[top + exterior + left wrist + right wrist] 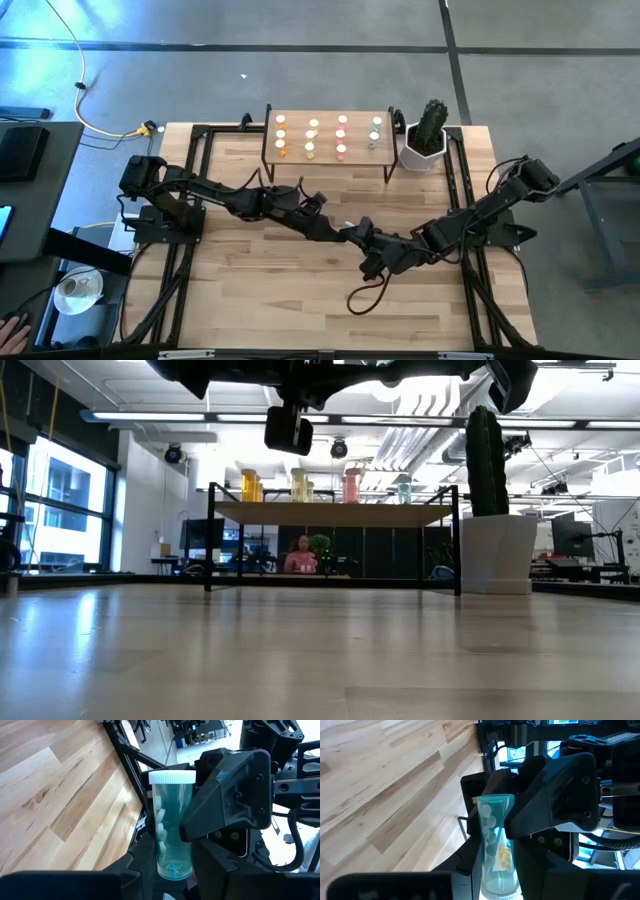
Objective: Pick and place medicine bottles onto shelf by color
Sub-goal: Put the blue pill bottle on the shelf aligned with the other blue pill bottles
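both arms reach to the centre of the tabletop (pixel 250 290) in the high view, meeting just right of the middle of the frame. the left gripper (pixel 337 235) and the right gripper (pixel 372 243) face each other there, nose to nose. between them is 1 green medicine bottle (pixel 172 827), translucent teal body with a white cap and pale tablets inside; in the left wrist view it stands cap-up in the centre of the frame, in the right wrist view the same bottle (pixel 496 845) shows cap-down at centre bottom. both claws appear narrowed onto the bottle, dark fingers pressed against its sides, so it is held by the 2 grippers at once, clear of the table surface. the shelf (pixel 325 112) sits at the upper centre of the high view, with rows of medicine bottles (pixel 310 137) on it grouped in columns: orange at the left, then yellow, pink, and green at the right end. in the low view the shelf (pixel 335 513) is mid-frame with bottles along its top. a white cactus pot (pixel 424 152) stands just right of the shelf. a person (pixel 301 557) shows small in the room behind, under the shelf in the low view.
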You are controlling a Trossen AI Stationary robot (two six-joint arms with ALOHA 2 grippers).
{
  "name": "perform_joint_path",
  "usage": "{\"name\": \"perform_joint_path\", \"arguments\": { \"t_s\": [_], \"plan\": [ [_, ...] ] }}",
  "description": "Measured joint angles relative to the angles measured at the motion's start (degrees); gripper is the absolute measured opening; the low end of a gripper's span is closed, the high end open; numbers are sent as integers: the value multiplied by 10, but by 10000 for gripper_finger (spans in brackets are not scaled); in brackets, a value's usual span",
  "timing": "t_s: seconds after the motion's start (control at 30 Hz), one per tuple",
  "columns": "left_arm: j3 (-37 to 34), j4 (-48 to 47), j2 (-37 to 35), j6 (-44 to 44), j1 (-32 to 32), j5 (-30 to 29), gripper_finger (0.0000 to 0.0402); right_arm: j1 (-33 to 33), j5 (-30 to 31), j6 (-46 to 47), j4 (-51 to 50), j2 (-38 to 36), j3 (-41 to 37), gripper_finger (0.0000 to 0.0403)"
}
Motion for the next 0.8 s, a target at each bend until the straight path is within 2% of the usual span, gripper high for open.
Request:
{"name": "perform_joint_path", "arguments": {
  "t_s": [0.57,0.8],
  "plan": [
    [-1,12,0,3,7,3,95,0,4,-52,-3,-1,0,83],
    [-1,16,0,10,20,11,95,0,32,-27,-3,-1,1,135]
  ]
}}
